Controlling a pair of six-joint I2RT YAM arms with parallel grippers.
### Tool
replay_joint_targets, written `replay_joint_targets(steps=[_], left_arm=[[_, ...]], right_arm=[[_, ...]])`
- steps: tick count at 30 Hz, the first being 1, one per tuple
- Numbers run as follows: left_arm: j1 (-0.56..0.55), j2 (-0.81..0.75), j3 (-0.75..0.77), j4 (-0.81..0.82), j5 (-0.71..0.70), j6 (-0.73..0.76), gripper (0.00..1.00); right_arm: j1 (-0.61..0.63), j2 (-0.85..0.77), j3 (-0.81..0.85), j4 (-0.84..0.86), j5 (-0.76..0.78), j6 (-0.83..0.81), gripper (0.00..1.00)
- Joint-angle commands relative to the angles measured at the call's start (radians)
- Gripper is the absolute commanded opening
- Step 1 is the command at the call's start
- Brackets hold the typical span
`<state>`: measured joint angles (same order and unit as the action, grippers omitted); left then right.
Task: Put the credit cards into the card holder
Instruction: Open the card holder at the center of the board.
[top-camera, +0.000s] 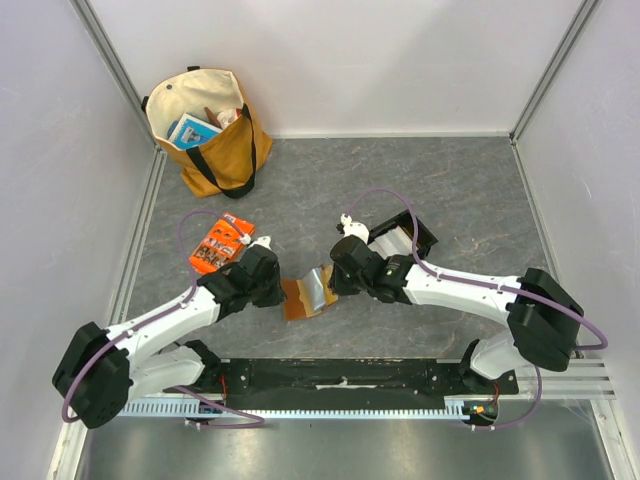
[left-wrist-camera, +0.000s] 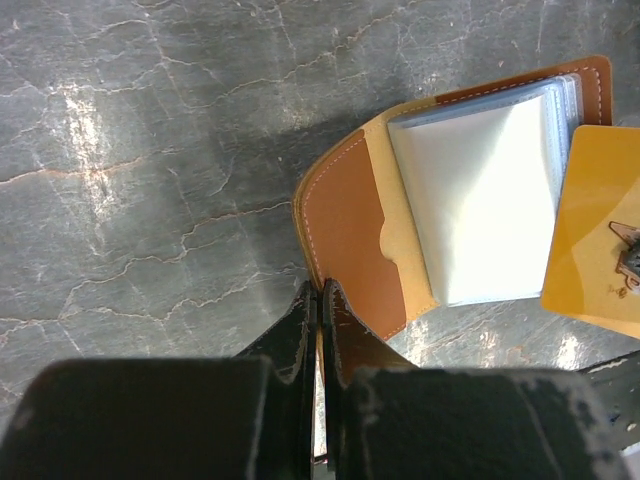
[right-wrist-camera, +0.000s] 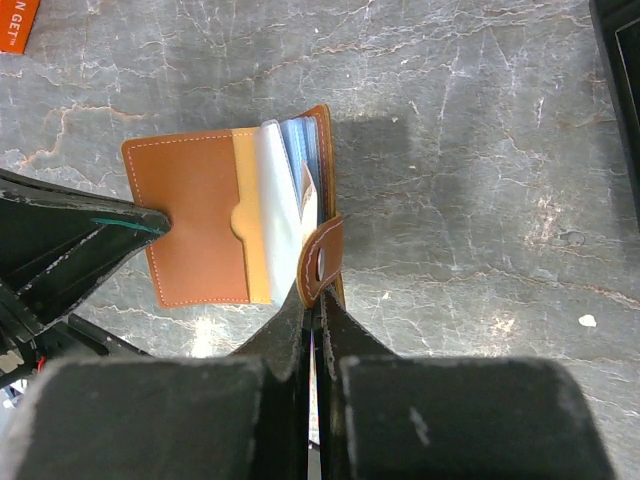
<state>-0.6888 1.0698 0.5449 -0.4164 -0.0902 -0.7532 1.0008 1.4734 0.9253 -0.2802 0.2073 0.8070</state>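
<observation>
The card holder (top-camera: 306, 294) is a tan-brown leather wallet lying open on the grey table between my two grippers. My left gripper (left-wrist-camera: 322, 292) is shut on the edge of its left brown flap (left-wrist-camera: 345, 235). Clear and light blue sleeves (left-wrist-camera: 480, 200) fan up from its middle. My right gripper (right-wrist-camera: 320, 300) is shut on the wallet's right cover at the snap strap (right-wrist-camera: 322, 262) and holds that cover upright. The left gripper's fingers (right-wrist-camera: 90, 225) show pinching the left flap (right-wrist-camera: 195, 220). Pale grey cards (top-camera: 388, 242) seem to lie in the black tray, mostly hidden by my right arm.
A black open tray (top-camera: 412, 238) sits behind the right arm; its edge shows in the right wrist view (right-wrist-camera: 622, 70). An orange printed packet (top-camera: 218, 246) lies left of the wallet. A tan tote bag (top-camera: 205, 130) stands at the back left. White walls enclose the table.
</observation>
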Motion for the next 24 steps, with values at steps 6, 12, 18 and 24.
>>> replay_joint_targets(steps=[6,12,18,24], left_arm=[[0.005,0.08,0.036,-0.024,0.004,0.109,0.02],[0.002,0.122,0.053,0.002,0.055,0.144,0.02],[0.003,0.081,0.076,0.007,0.086,0.132,0.02],[0.003,0.027,0.138,-0.045,0.093,0.098,0.02]], right_arm=[[-0.074,-0.088,-0.045,-0.011,0.004,-0.015,0.0],[-0.102,-0.084,-0.069,0.016,-0.089,-0.003,0.0],[-0.1,-0.09,-0.098,0.154,-0.275,0.015,0.0],[-0.099,-0.062,-0.098,0.135,-0.385,-0.026,0.0]])
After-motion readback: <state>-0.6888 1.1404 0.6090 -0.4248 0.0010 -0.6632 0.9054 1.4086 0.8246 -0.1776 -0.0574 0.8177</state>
